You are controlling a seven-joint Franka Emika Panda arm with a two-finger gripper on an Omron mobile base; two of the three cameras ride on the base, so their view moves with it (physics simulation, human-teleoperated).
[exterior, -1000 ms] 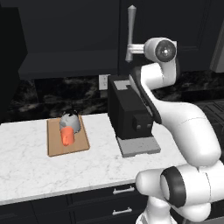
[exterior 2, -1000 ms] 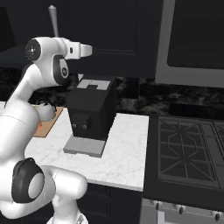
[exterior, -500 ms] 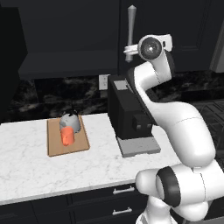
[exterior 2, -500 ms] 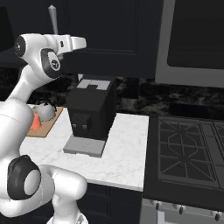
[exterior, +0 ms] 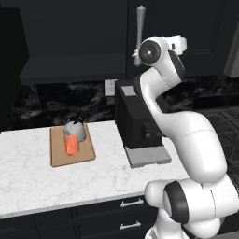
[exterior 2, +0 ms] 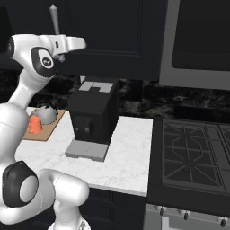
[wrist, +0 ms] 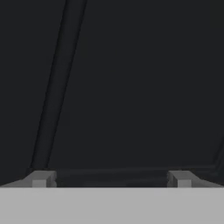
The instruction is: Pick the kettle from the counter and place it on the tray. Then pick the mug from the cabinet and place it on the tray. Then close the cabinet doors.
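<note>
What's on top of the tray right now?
The tray carries the orange mug at the front and the silver kettle right behind it. The mug hides the kettle's lower front, so I cannot tell whether they touch.

Marble counter (exterior: 32,182) with two loads

A tray (exterior: 58,156) lies at its left part; a black coffee machine (exterior: 135,123) stands on its grey base plate toward the right, well apart.

Passage along the tabletop (exterior: 32,177) is blocked at mid-width by the coffee machine (exterior: 137,121); bare marble is left before the tray (exterior: 70,154), and the cabinet door (wrist: 131,87) is faced closely by the claw (wrist: 111,179)
</note>
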